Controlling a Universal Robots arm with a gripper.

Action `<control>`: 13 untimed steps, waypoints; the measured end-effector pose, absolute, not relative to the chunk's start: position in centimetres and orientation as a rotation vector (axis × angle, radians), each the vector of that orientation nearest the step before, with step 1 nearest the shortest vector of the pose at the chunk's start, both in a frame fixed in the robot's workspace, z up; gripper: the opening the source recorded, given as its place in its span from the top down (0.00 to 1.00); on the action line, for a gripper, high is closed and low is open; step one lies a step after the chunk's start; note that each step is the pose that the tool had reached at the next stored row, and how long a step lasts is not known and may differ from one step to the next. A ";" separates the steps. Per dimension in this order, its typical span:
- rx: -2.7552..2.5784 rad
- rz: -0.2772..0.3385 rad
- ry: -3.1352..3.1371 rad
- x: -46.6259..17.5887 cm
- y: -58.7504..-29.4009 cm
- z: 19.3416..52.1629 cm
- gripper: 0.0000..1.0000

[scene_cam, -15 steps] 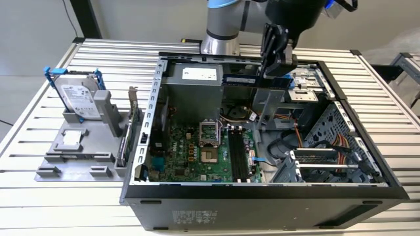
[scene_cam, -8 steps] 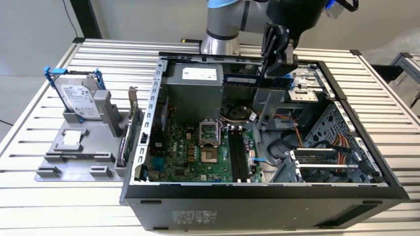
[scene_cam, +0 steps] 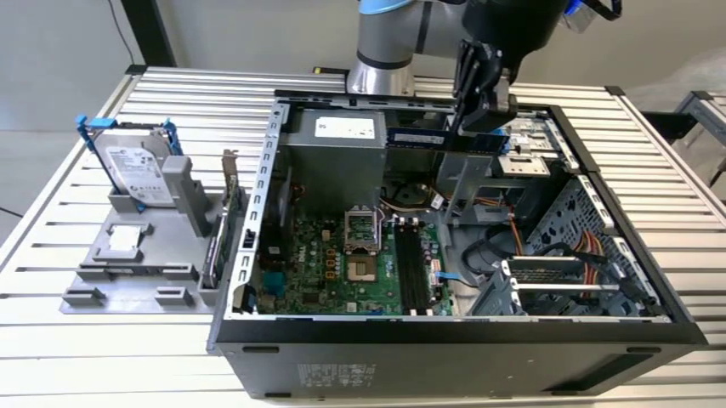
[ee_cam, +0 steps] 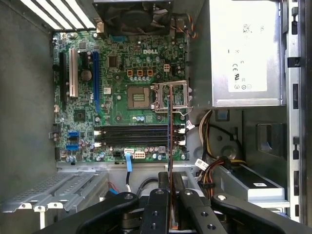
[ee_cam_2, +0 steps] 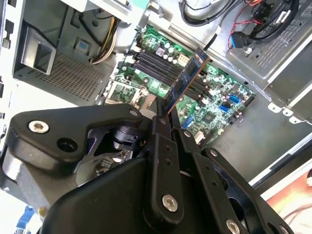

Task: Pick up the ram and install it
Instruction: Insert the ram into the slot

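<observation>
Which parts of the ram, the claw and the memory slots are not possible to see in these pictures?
Second wrist view: the held end of the ram is hidden between the black fingers of the claw.
First wrist view: the ram stands edge-on, so its flat faces are hidden.
Exterior view: the latches of the memory slots are too small to judge.
Exterior view: the top edge cuts off the arm.

Bright, even light. The silver power supply box glares pale; the black metal gripper, close up, looks dark and soft-edged.
</observation>
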State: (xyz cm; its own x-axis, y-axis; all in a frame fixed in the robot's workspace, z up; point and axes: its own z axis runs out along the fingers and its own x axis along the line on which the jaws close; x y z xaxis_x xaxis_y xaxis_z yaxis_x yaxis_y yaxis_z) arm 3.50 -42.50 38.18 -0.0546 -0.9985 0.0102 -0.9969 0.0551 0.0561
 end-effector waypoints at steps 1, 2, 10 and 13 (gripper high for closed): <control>2.128 -0.052 -2.248 3.5 -42.5 38.2 1.00; 2.128 -0.052 -2.248 3.5 -42.5 38.2 1.00; 2.126 -0.052 -2.250 3.7 -42.5 38.2 1.00; 2.117 -0.053 -2.258 3.7 -42.6 38.2 1.00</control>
